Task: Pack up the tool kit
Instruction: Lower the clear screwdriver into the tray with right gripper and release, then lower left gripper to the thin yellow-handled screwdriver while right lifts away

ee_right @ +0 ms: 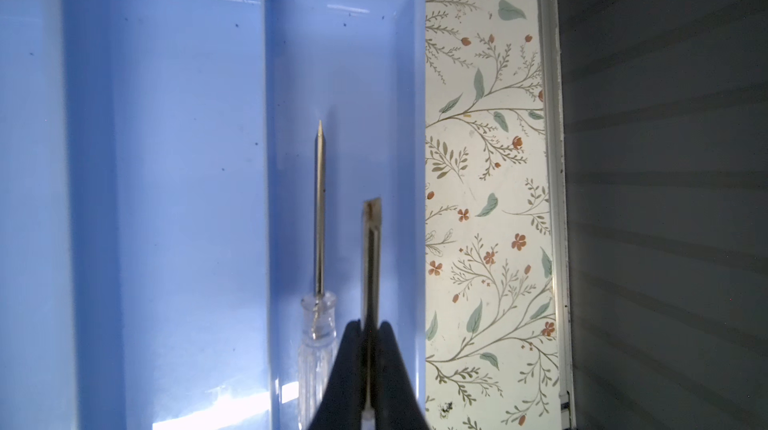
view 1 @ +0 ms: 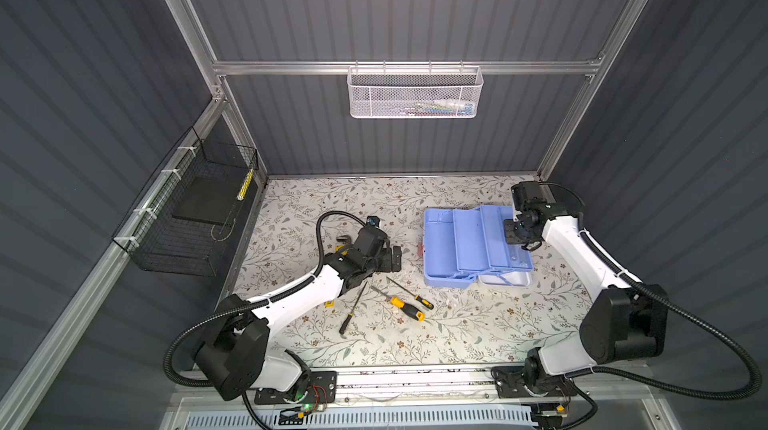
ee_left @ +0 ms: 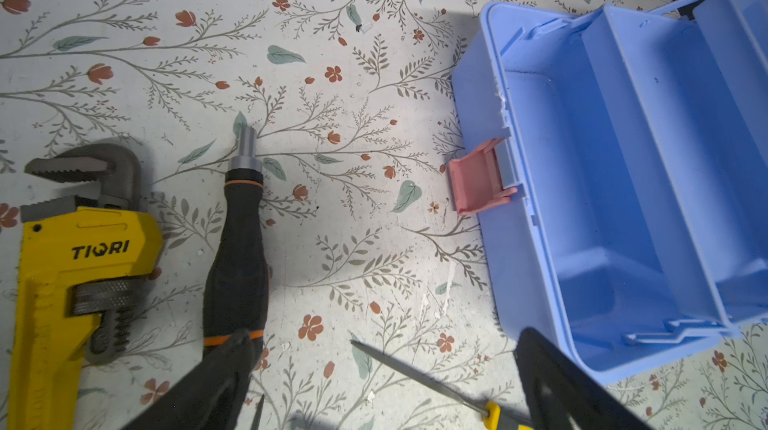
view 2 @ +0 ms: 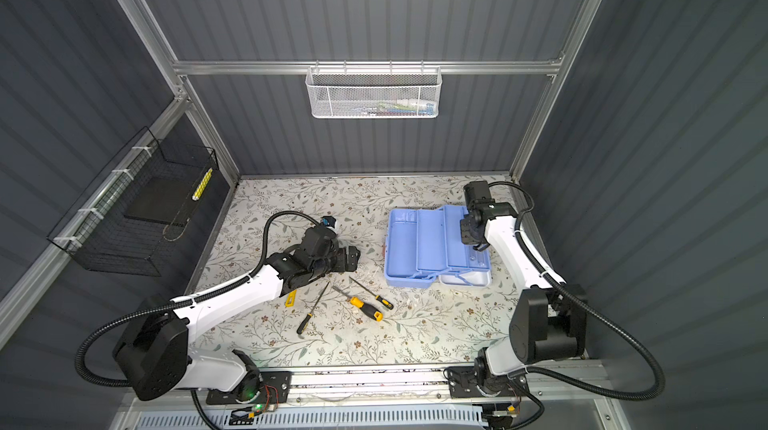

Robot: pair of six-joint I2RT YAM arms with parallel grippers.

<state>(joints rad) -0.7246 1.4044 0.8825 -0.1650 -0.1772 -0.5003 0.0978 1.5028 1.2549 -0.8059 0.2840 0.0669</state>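
Tool kit (view 1: 457, 249) lies open on the counter (view 1: 457, 336) with its light blue trays fanned out. It is directly under the right gripper (ee_right: 370, 328) and off to one side of the left gripper (ee_left: 382, 340).

The right gripper is pinched tight on the steel shaft of a flat-blade screwdriver (ee_right: 371, 249), over the outermost tray compartment (ee_right: 345, 75). I cannot tell whether the blade touches the tray floor. Just beside it, inside that compartment, lies a clear-handled screwdriver (ee_right: 319, 220). Both point straight ahead of the gripper, with their long axes parallel to each other and to the compartment's length. The held one looks lined up to go down. It should be light and stiff, but the smooth bare shaft could swivel in the pinch.

The left gripper is spread wide and empty. A black bit driver (ee_left: 239, 262) lies ahead of it, with one fingertip over the butt end. Beside that is a yellow pipe wrench (ee_left: 62, 282). Both lie roughly parallel with their heads pointing away from the gripper. The wrench is likely the heavy piece and is best taken across the handle close to the head, for balance.
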